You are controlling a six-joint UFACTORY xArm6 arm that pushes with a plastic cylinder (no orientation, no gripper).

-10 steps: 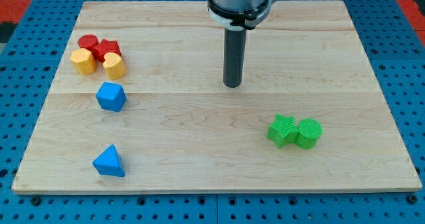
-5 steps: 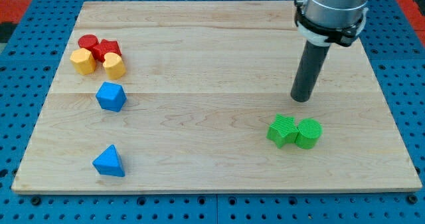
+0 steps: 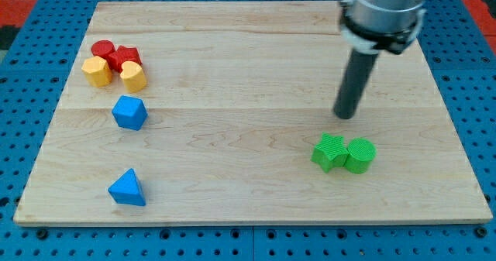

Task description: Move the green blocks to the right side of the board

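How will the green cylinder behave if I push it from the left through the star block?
The green cylinder stands upright and squat, so it probably slides rather than tips. It touches the green star on that block's right; its round side may let it slip off sideways. Both look rigid. My tip is above them, apart.

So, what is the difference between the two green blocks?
The green star block has a notched, pointed outline; the green cylinder is round. The star block lies toward the view's left, the cylinder toward the view's right. Both are the same green, touch each other, and sit below my tip, which touches neither.
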